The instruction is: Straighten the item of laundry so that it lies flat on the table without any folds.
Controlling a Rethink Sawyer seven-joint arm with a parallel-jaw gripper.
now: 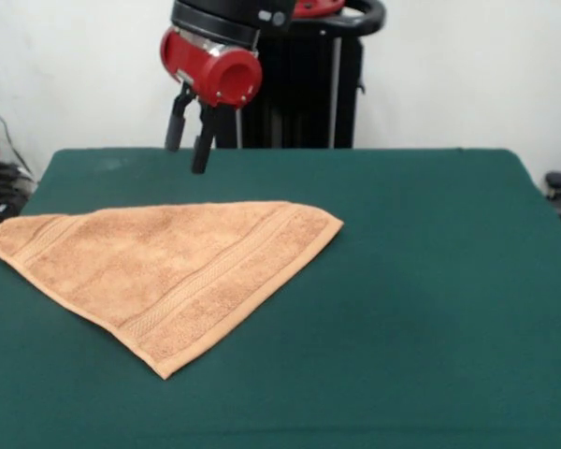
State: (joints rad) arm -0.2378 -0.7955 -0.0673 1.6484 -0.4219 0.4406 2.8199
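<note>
The arm came down from twelve o'clock, its red wrist tilted, and the gripper hung in the air above the far edge of the table, its two black fingers wide apart and empty. The towel lay folded into a triangle toward nine o'clock on the green cloth, one corner overhanging the edge.

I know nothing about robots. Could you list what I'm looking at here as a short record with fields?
Cloth: tan towel, folded into a triangle, not yet spread flat
Position: left part of the green table, one corner at the left edge
Gripper: open, raised above the table behind the towel, holding nothing
Contact: none between gripper and towel
</note>
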